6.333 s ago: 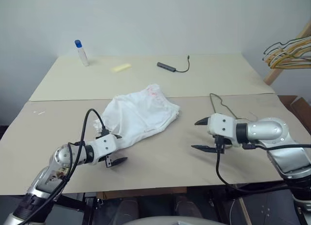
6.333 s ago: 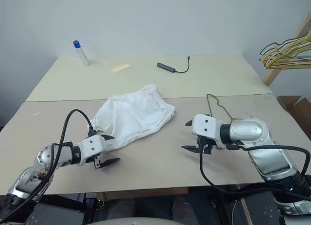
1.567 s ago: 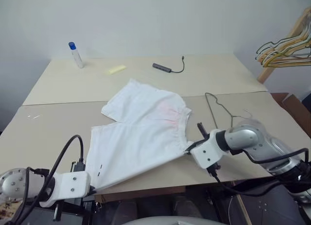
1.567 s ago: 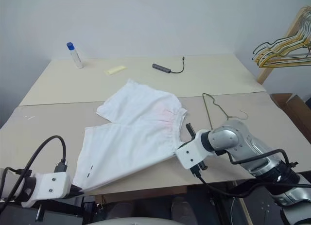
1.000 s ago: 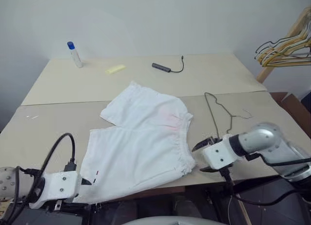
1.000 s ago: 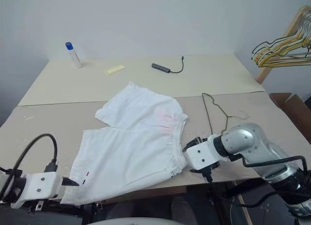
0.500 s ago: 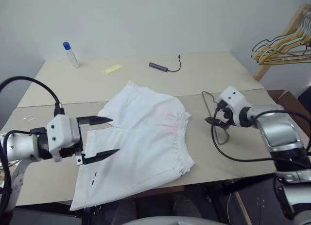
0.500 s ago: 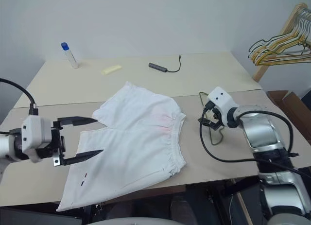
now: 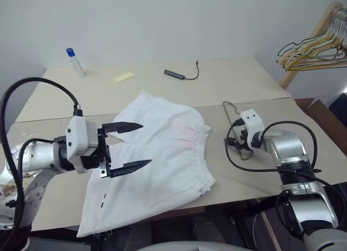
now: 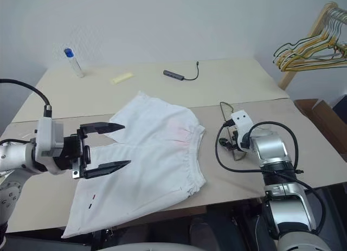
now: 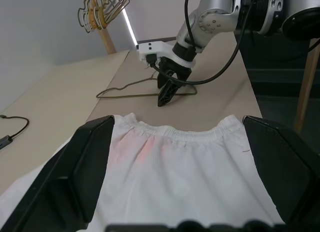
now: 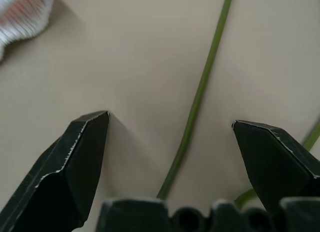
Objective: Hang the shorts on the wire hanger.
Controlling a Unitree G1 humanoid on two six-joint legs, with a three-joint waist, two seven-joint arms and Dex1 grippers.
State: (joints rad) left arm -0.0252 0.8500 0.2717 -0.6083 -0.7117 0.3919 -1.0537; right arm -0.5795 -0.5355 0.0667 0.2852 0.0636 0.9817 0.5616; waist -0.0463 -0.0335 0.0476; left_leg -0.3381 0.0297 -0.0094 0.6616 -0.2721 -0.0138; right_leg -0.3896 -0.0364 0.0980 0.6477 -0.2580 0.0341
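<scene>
The white shorts [image 9: 157,153] lie spread flat on the table, waistband [image 9: 208,153] toward the right, with a faint pink smudge near it. My left gripper [image 9: 145,144] hovers open above the shorts' left half, pointing right, with nothing between its fingers. The thin olive wire hanger [image 11: 125,91] lies flat on the table just right of the waistband. My right gripper [image 12: 169,119] points down over it, open, and the hanger's wire [image 12: 200,91] runs between the two fingers, untouched. A corner of the waistband [image 12: 22,11] shows in the right wrist view.
At the back of the table stand a blue-capped bottle [image 9: 74,61], a yellow strip [image 9: 123,77] and a dark adapter with its cable [image 9: 174,73]. A bunch of yellow and dark hangers [image 9: 312,45] hangs on a wooden rack at the far right.
Both grippers have left the shorts' front edge and opened. The left one rose over the shorts and turned to point right. The right one moved to the hanger and tipped down over its wire.
</scene>
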